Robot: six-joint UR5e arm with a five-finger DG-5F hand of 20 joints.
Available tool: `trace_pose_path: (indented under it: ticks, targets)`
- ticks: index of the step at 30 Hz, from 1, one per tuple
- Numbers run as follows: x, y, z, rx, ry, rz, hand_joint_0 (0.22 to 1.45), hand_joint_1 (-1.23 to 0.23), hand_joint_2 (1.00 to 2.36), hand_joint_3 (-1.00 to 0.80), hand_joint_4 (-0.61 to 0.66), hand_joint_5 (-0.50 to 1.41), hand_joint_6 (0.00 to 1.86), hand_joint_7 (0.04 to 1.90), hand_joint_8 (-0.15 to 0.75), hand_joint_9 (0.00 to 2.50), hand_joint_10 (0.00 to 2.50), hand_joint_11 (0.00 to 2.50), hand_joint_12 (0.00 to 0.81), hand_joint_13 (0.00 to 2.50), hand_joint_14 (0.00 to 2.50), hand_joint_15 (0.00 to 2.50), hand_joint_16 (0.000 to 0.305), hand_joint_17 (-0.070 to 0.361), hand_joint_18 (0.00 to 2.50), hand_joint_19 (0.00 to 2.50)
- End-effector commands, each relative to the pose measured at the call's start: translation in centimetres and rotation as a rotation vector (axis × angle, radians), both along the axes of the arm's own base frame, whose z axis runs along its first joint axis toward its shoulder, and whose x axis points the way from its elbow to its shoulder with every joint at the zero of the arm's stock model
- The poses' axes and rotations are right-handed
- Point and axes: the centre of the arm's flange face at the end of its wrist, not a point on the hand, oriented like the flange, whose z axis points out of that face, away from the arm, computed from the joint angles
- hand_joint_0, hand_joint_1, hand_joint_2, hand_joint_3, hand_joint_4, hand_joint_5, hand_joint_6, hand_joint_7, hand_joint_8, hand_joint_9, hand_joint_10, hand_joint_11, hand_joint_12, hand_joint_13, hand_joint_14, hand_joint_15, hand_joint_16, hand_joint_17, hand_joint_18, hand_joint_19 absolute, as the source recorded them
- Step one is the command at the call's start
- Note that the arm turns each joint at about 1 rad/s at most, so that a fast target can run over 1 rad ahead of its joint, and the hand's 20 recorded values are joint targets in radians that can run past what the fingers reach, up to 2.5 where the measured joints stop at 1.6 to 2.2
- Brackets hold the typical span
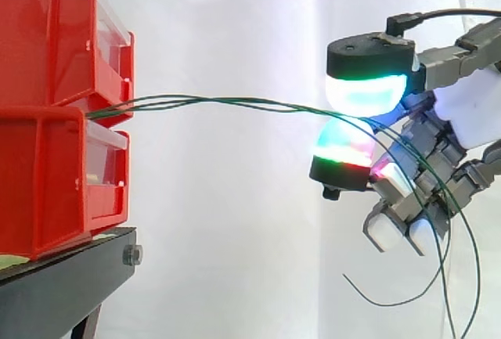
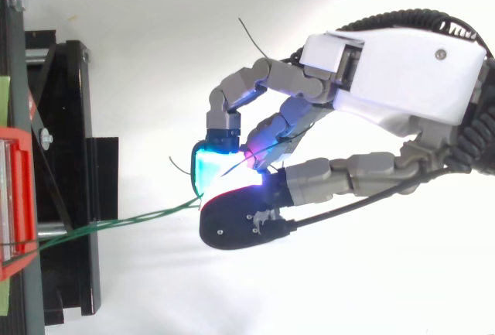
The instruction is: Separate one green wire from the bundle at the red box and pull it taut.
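Pads of the hand pinch green wires. Strands run slightly bowed from the stacked red boxes; loose ends dangle below.

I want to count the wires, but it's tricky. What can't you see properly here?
- Side view: how many green wires the hand pinches; its glowing pads cover them.
- Side view: where the wires start, hidden between the red bins.
- Side view: where the longest hanging wires end, cut off by the bottom edge.
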Motion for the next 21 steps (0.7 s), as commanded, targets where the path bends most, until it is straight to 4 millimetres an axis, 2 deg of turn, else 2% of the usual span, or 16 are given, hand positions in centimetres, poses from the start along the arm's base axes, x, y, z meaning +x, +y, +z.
trace_pose_path:
  ticks: [1,4,6,9,13,16,21]
  targets:
    - [0.0,0.2,-0.3,-0.002,0.005,0.003,0.63,-0.77,1.01,-0.34,0.11,-0.18,0.88,1.03,0.259,0.96,0.02,0.73,0.352,0.77,0.02,0.52,0.053,0.120,0.63,0.62]
    - [-0.4,0.1,-1.5,-0.007,0.028,0.003,0.65,-0.80,1.01,-0.32,0.08,-0.18,0.88,1.04,0.259,0.96,0.02,0.73,0.352,0.77,0.02,0.53,0.053,0.119,0.63,0.61]
    - [-0.4,0.2,-1.9,-0.006,0.023,0.003,0.68,-0.85,1.01,-0.37,0.07,-0.18,0.89,1.00,0.252,0.95,0.02,0.74,0.352,0.77,0.02,0.53,0.053,0.119,0.63,0.60]
    - [-0.1,0.4,-2.0,-0.001,-0.004,0.005,0.70,-0.90,1.00,-0.47,0.09,-0.18,0.89,0.99,0.244,0.95,0.02,0.74,0.345,0.76,0.02,0.52,0.052,0.118,0.63,0.58]
    - [-0.1,0.4,-2.0,0.000,-0.007,0.005,0.70,-0.91,1.00,-0.50,0.11,-0.18,0.89,0.98,0.246,0.95,0.02,0.73,0.342,0.77,0.02,0.51,0.052,0.116,0.64,0.57]
    - [-0.1,0.4,-2.0,0.000,-0.007,0.006,0.66,-0.90,1.00,-0.50,0.12,-0.18,0.89,0.98,0.243,0.96,0.02,0.74,0.339,0.77,0.02,0.51,0.051,0.115,0.64,0.58]
    - [-0.1,0.4,-2.0,0.000,-0.007,0.006,0.55,-0.80,1.00,-0.50,0.13,-0.17,0.89,0.99,0.252,0.98,0.02,0.73,0.351,0.79,0.02,0.52,0.053,0.119,0.65,0.60]
